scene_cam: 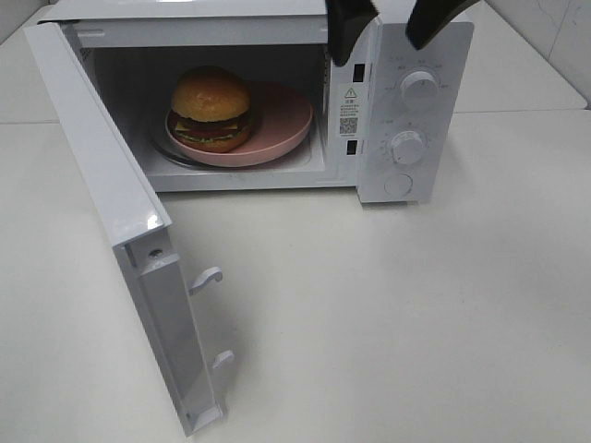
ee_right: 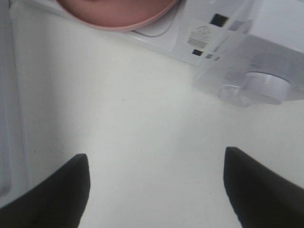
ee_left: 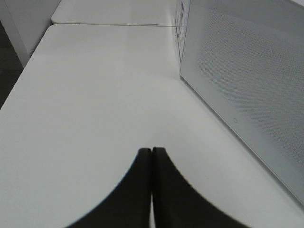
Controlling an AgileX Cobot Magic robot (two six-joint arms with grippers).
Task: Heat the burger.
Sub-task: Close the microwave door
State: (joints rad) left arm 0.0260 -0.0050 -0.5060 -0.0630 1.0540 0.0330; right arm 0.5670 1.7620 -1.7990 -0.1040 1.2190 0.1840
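Observation:
The burger (scene_cam: 211, 106), with a golden-brown bun and layered filling, sits on a pink plate (scene_cam: 286, 125) inside the white microwave (scene_cam: 434, 83). Its door (scene_cam: 111, 185) is swung wide open toward the front left. My right gripper (scene_cam: 380, 48) hangs above the microwave's front top edge, near the control panel, open and empty. In the right wrist view its fingers (ee_right: 155, 156) spread wide over the table, with the plate's rim (ee_right: 118, 14) at the edge of the picture. My left gripper (ee_left: 152, 151) is shut on nothing over the table, beside the microwave's open door.
Two round knobs (scene_cam: 420, 88) (scene_cam: 407, 146) and a button (scene_cam: 398, 185) sit on the control panel at the microwave's right. Two latch hooks (scene_cam: 208, 277) stick out of the open door's edge. White tabletop (scene_cam: 397, 314) stretches in front of the microwave.

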